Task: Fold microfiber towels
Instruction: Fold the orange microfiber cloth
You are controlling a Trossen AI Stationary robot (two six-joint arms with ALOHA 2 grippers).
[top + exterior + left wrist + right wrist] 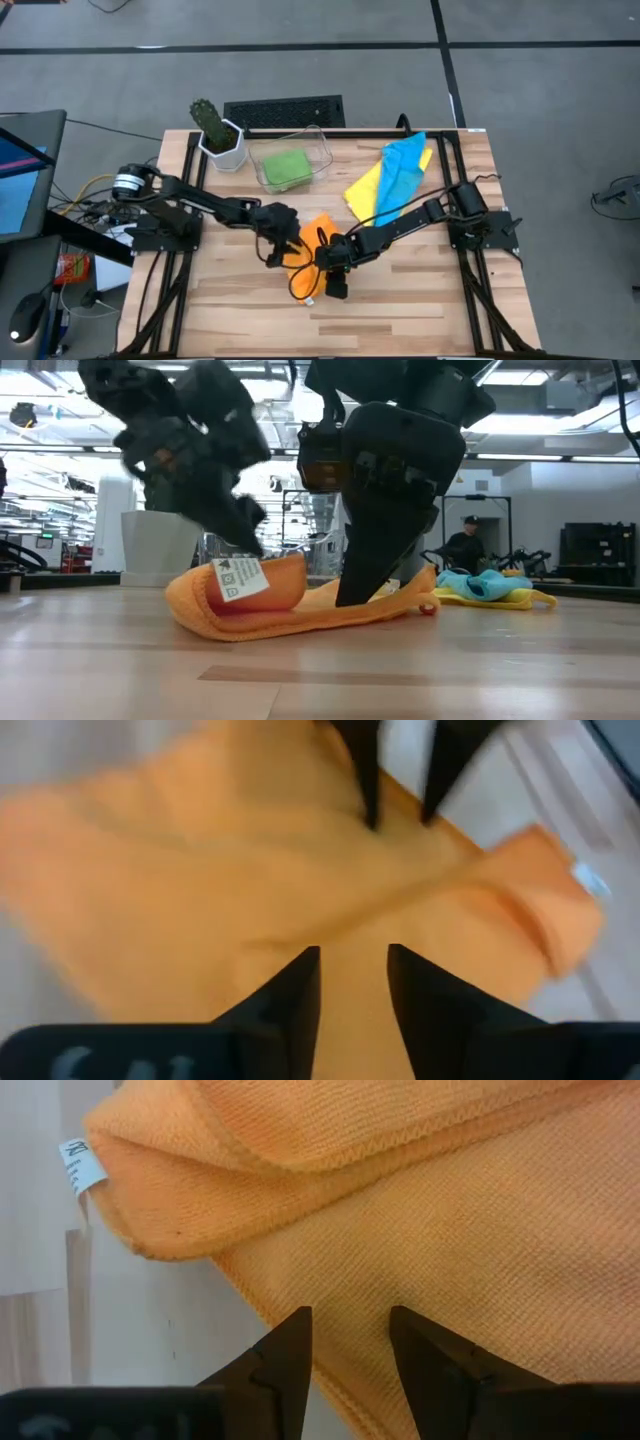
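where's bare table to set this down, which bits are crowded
Bare wood along the near edge of the table, below the orange towel, and right of both pincers. Crowded: the middle, where the arms meet, and the far side with the cactus pot, clear bin and blue and yellow towels.

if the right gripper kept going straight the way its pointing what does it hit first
Most likely the orange towel: the right gripper has its open fingers aimed right at it, with nothing between. How close they already are is hard to judge.
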